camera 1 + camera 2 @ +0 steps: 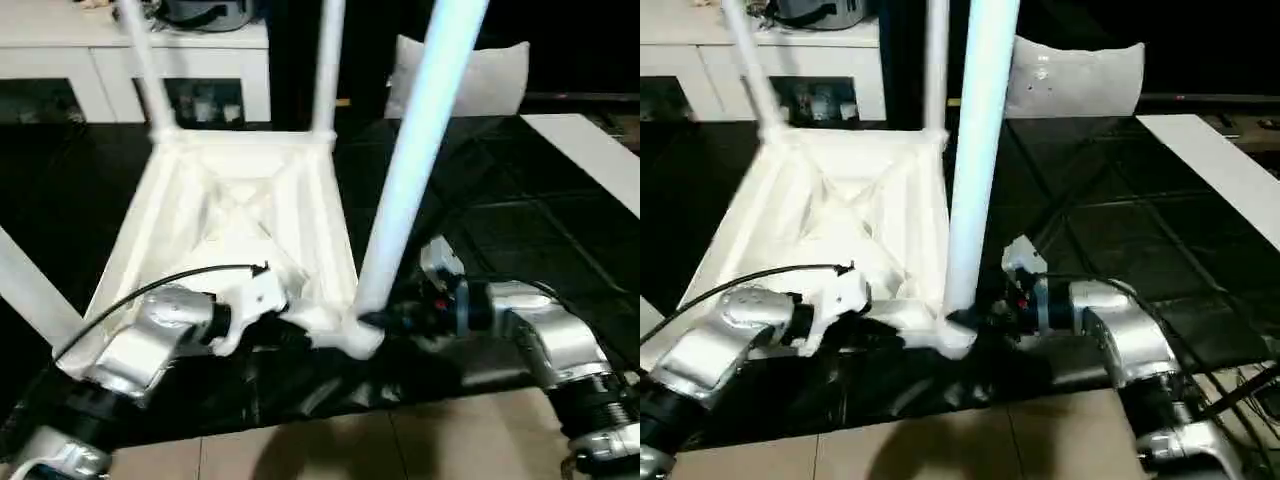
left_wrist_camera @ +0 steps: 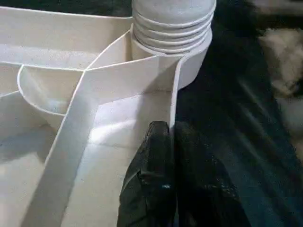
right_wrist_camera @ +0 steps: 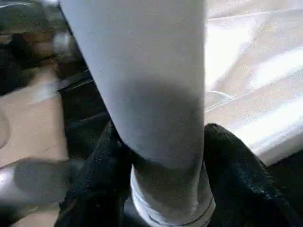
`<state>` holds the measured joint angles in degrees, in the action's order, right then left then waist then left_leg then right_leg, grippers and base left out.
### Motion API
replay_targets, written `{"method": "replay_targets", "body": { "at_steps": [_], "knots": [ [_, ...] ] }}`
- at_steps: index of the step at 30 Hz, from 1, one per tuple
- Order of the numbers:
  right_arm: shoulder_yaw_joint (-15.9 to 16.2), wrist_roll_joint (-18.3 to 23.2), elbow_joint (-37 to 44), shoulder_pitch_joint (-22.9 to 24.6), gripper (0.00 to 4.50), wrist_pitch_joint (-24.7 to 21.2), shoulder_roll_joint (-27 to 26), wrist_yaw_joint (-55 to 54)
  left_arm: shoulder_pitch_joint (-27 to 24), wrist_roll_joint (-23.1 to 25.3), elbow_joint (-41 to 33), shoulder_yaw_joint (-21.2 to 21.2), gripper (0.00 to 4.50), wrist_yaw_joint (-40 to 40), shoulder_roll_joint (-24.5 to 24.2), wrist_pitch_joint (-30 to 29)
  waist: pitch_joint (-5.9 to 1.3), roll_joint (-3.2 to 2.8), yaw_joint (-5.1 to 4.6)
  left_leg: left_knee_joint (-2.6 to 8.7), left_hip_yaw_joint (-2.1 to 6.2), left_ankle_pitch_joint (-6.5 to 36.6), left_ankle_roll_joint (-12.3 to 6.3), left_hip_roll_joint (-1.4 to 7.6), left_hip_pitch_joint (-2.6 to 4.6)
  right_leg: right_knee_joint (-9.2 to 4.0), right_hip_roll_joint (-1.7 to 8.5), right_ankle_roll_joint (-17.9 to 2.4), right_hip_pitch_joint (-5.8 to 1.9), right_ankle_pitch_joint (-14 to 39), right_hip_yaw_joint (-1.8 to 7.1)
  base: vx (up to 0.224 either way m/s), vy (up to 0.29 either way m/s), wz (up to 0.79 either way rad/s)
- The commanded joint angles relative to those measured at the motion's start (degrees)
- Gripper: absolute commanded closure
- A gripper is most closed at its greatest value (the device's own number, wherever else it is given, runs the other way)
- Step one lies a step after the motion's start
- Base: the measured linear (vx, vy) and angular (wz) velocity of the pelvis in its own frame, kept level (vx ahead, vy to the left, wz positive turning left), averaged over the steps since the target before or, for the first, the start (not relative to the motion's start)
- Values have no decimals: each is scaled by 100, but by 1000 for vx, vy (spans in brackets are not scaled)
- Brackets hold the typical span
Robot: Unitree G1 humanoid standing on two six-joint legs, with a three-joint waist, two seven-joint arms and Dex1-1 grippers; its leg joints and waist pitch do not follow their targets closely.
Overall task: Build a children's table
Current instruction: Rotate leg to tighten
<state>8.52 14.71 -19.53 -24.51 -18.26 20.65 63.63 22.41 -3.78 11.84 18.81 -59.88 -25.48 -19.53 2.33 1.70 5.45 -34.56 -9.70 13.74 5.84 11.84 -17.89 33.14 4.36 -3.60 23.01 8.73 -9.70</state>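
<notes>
**Near-corner leg going into its socket**

Dark and glossy, the sheet over the work table carries our children's table (image 1: 240, 210), which lies upside down with its ribbed underside facing up, so the round corner sockets are open to receive legs. Two far legs (image 1: 325, 60) already stand in the far corners, and another leg slants off at the head view's left edge.

At the near right corner, the leg in hand (image 1: 415, 150) rises steeply out of the corner socket (image 2: 189, 61). In the left wrist view its threaded end sits in the socket with several ridges still showing above the rim, so we judge it not yet fully seated.

Our right gripper (image 3: 163, 189) reaches in from the right, its jaws pinching the leg low down, just above the socket; a low grip looks suited to turning it home. Our left gripper (image 2: 163, 161) has its jaws pressed together on the tabletop's thin edge wall beside that socket, which we take as a brace to stop the top from shifting.

Behind the table stand a white cabinet (image 1: 130, 60) and a pale cushion (image 1: 470, 70).
</notes>
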Motion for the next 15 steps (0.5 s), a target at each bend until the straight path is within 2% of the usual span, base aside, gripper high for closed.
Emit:
{"method": "replay_targets", "body": {
  "at_steps": [1, 2, 3, 4, 6, 8, 9, 10, 12, 13, 15],
  "knots": [
    [-57, -178, -305, -195, 253, -381, -523, -1273, 169, -73, 27, -23, 450, 822, 627, -418, -313, -17, 44, 385, 51, 540, -170, 99, -122, -546, 483, 77, -395, 2829, 328, 0, 0, 0],
    [-157, -171, -369, -252, 253, -524, -646, -1576, 229, -52, 69, -65, 450, 1019, 777, -513, -311, -9, -18, 372, 51, 581, -150, 79, -119, -598, 465, 195, -383, 3001, 286, 0, 0, 0],
    [-263, -180, -440, -311, 254, -591, -775, -1905, 293, -24, 120, -100, 450, 1208, 922, -604, -317, -10, -31, 358, 53, 611, -156, 68, -116, -620, 458, 256, -379, 3052, 265, 0, 0, 0],
    [-493, -144, -567, -404, 255, -734, -1012, -2500, 394, 34, 208, -155, 450, 1520, 1158, -704, -318, -39, -62, 344, 45, 672, -210, 47, -110, -668, 450, 372, -364, 3122, 238, 0, 0, 0],
    [-767, -101, -680, -477, 255, -833, -1318, -3217, 532, 99, 297, -246, 450, 1937, 1496, -862, -325, -30, -73, 327, 35, 720, -232, 24, -90, -709, 429, 459, -336, 3162, 202, 0, 0, 0],
    [-783, -136, -696, -462, 255, -654, -1425, -3377, 608, 180, 367, -265, 450, 2166, 1659, -820, -351, -38, -45, 333, 43, 678, -280, 30, -87, -691, 432, 517, -342, 3033, 202, 0, 0, 0],
    [-827, -142, -697, -437, 255, -490, -1516, -3434, 653, 262, 423, -240, 450, 2284, 1742, -719, -352, -67, -29, 341, 44, 660, -300, 39, -92, -678, 436, 504, -336, 2960, 214, 0, 0, 0],
    [-882, -137, -692, -421, 199, -414, -1577, -3497, 667, 302, 439, -219, 450, 2318, 1769, -671, -377, -66, 6, 361, 57, 512, -322, 72, -112, -622, 443, 430, -353, 2632, 253, 0, 0, 0],
    [-917, -191, -648, -397, 185, -372, -1617, -3554, 669, 362, 421, -175, 450, 2311, 1765, -665, -401, -62, 28, 378, 82, 284, -354, 103, -170, -513, 463, 289, -398, 2213, 300, 0, 0, 0],
    [-902, -206, -574, -355, 168, -348, -1575, -3464, 649, 420, 403, -117, 450, 2243, 1681, -643, -414, -68, 47, 378, 86, 129, -392, 118, -166, -460, 469, 166, -398, 1926, 326, 0, 0, 0],
    [-898, -209, -552, -345, 168, -347, -1567, -3450, 645, 436, 398, -101, 450, 2234, 1661, -642, -410, -79, 55, 383, 83, 51, -414, 140, -164, -418, 476, 21, -396, 1733, 352, 0, 0, 0]
  ]
}}
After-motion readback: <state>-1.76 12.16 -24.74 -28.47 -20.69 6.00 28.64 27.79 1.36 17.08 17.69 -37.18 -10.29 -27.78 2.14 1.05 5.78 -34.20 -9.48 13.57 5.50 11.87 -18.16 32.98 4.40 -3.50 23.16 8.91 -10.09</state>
